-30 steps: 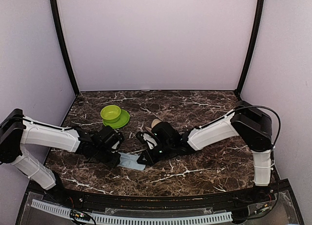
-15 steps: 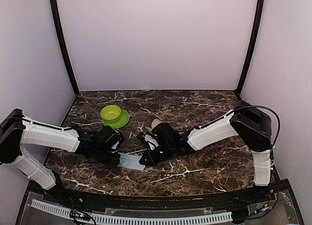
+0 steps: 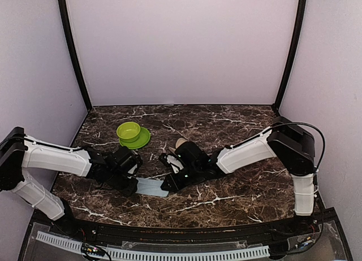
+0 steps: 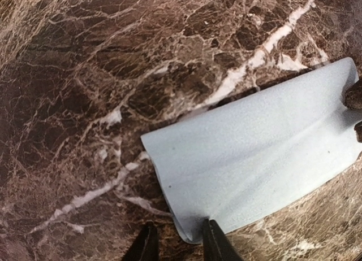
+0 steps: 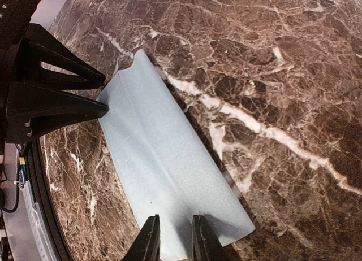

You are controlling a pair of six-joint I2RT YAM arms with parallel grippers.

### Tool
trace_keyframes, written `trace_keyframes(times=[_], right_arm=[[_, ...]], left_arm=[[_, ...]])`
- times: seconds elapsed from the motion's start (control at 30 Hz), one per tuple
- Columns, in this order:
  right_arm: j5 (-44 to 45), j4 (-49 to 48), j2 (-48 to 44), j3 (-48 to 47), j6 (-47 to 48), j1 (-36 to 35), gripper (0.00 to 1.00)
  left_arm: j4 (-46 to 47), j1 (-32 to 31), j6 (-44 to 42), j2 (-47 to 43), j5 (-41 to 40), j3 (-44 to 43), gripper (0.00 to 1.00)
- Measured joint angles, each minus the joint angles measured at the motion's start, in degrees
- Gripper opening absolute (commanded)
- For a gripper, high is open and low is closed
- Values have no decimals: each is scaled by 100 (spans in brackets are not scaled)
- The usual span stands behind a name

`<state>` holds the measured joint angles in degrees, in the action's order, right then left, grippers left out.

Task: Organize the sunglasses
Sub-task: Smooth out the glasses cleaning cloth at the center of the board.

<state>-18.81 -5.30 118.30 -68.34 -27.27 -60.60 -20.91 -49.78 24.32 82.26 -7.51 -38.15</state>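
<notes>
No sunglasses show in any view. A flat pale blue pouch [image 3: 150,187] lies on the marble table between my two grippers. My left gripper [image 3: 133,185] is at its left end. In the left wrist view one finger [image 4: 215,241] presses a crease into the pouch [image 4: 254,153] and the corner sits between the jaws, but the gripper [image 4: 181,244] is part open, not shut on it. My right gripper [image 3: 167,183] is at the other end. In the right wrist view its jaws [image 5: 175,241] stand slightly apart over the pouch [image 5: 164,153], which shows bare between them.
A green bowl [image 3: 129,130] on a green saucer [image 3: 144,139] stands behind the left gripper. A small tan object [image 3: 181,142] sits just behind the right wrist. The table's front edge [image 3: 169,224] runs close below the pouch.
The right gripper's jaws have parted a little on the pouch's right end. Both arms and the pouch have hardly shifted.
</notes>
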Motion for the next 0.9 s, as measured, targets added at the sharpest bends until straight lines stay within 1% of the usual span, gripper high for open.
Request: trace_keyframes(times=[0.17,0.37,0.47,0.77,0.9], right_arm=[[2,4,0,-2,0,0,22],[-48,-4,-13,0,33,0,28],[-90,26,-96,61,66,0,29],[-127,129,-645,160,76,48,29],[15,201,-675,160,22,179,28]], left_arm=[[-59,0,0,-15,-2,0,28],[-94,0,-4,-33,-7,0,28],[-192,0,-7,-74,-4,-2,28],[-293,0,-20,-448,0,-90,33],[-101,133,-74,-542,144,-168,33]])
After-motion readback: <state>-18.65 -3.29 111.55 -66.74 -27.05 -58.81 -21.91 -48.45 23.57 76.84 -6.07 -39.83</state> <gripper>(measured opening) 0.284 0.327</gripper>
